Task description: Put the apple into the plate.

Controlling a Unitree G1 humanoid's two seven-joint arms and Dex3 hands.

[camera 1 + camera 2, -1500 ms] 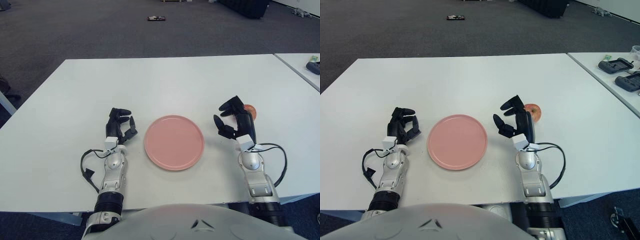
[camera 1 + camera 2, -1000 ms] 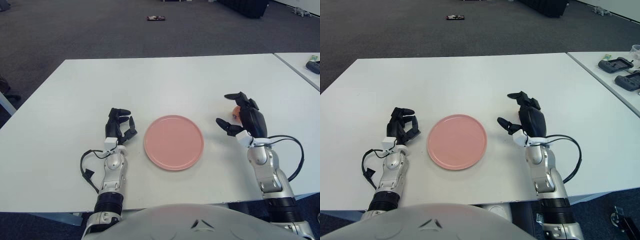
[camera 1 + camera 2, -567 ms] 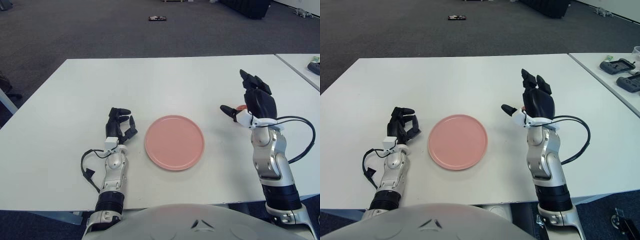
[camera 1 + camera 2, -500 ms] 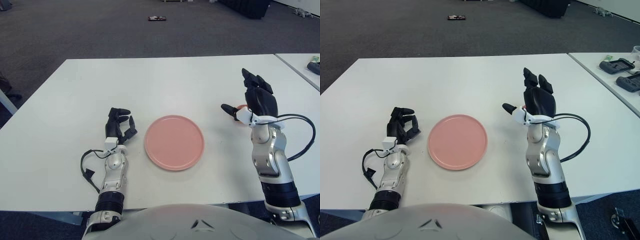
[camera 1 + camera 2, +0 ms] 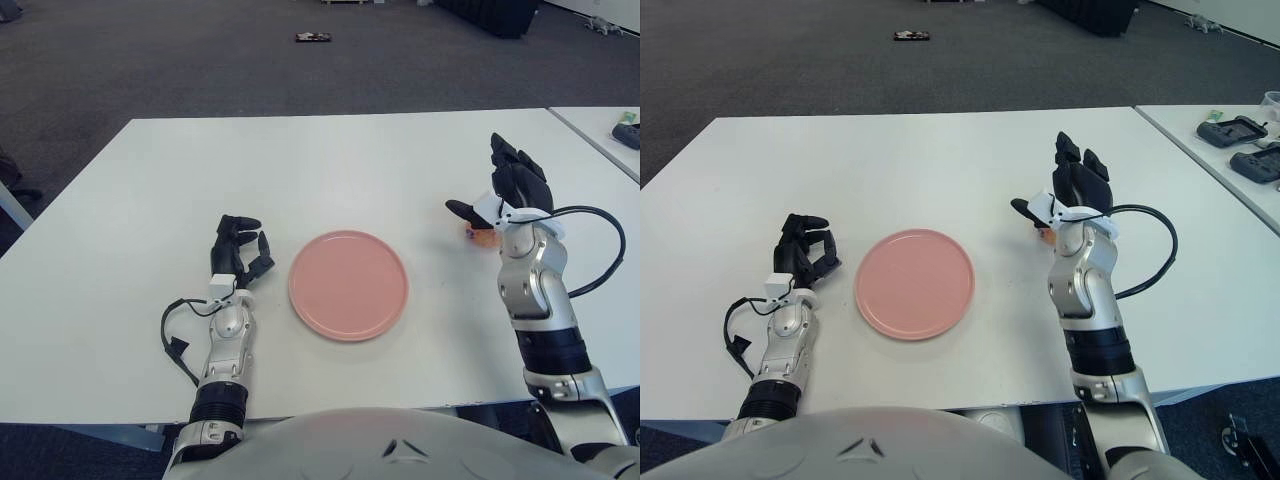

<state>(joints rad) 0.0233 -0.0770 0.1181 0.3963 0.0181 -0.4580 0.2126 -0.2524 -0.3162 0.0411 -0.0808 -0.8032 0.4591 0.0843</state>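
The pink plate (image 5: 348, 284) lies flat on the white table (image 5: 300, 170), near its front edge. The apple (image 5: 482, 235) sits on the table right of the plate; only a small orange-red sliver of it shows below my right hand. My right hand (image 5: 495, 190) is raised just over the apple, open, fingers pointing up and thumb stretched toward the plate. It holds nothing. My left hand (image 5: 238, 255) shows left of the plate, its fingers loosely bent and holding nothing.
A second white table (image 5: 1240, 200) stands to the right, carrying black controllers (image 5: 1230, 130). A black cable (image 5: 1150, 250) loops beside my right forearm. A small dark object (image 5: 312, 38) lies on the grey carpet far behind.
My right hand swung right and forward, and now stands over the apple with fingers up. The left hand and plate stayed put; the apple shifted slightly left and nearer.
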